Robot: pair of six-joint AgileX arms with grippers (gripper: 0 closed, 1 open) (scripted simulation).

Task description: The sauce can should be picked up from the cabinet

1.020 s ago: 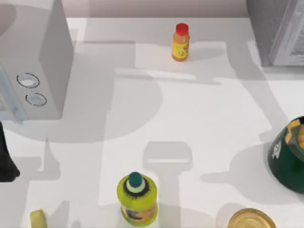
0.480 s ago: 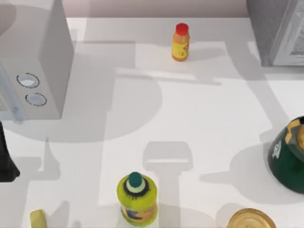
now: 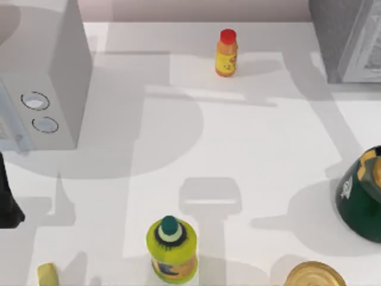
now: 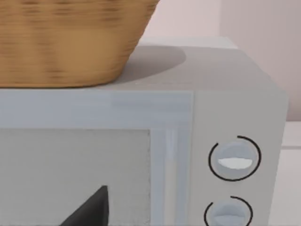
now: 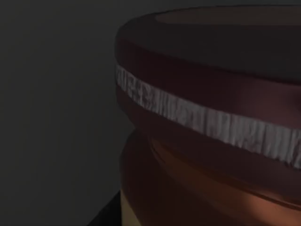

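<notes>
I count two bottles on the table [image 3: 250,155], one sauce can [image 5: 211,122] close up; I cannot tell either gripper's state.

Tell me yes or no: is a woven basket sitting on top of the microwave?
Yes, the left wrist view shows a tan woven basket resting on the flat top of the microwave, above its two knobs.
</notes>
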